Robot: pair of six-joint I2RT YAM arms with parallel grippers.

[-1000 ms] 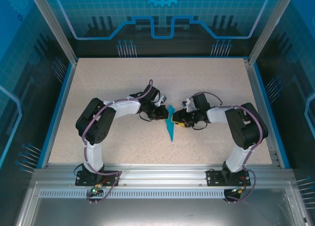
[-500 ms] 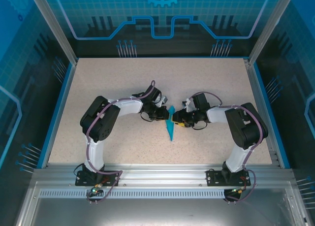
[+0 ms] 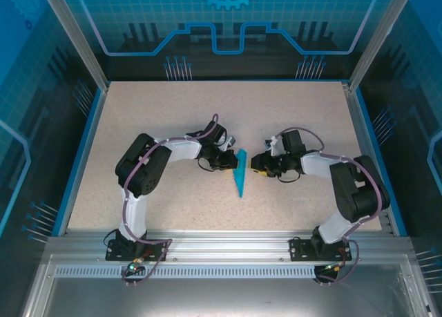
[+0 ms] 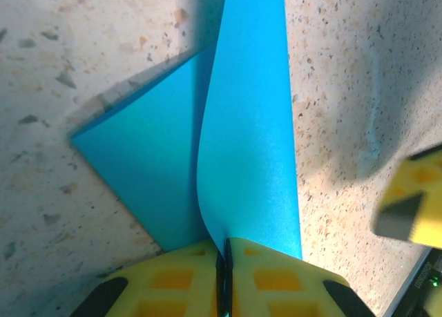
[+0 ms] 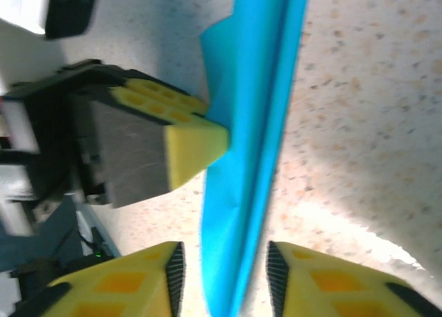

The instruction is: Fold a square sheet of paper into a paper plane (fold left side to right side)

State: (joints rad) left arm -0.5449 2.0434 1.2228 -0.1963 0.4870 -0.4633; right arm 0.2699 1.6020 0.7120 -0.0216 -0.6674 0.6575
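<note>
Right fingers (image 5: 117,286) withdrew; left fingers (image 4: 173,282) hide plane (image 4: 248,158) edge

Bench surface: speckled beige bench (image 3: 173,103), flat, taking up the middle of the top view.
Bench edges: blue strips along the left, upper and right sides.
On the bench: one paper plane (image 3: 239,175), at the centre of the frame.
Shape: narrow cyan-blue dart, wide end toward the upper frame, tip toward the lower frame.
Contact: in the left wrist view a triangular layer (image 4: 148,165) lies flat on the surface at centre left; another layer curves up off it.
</note>
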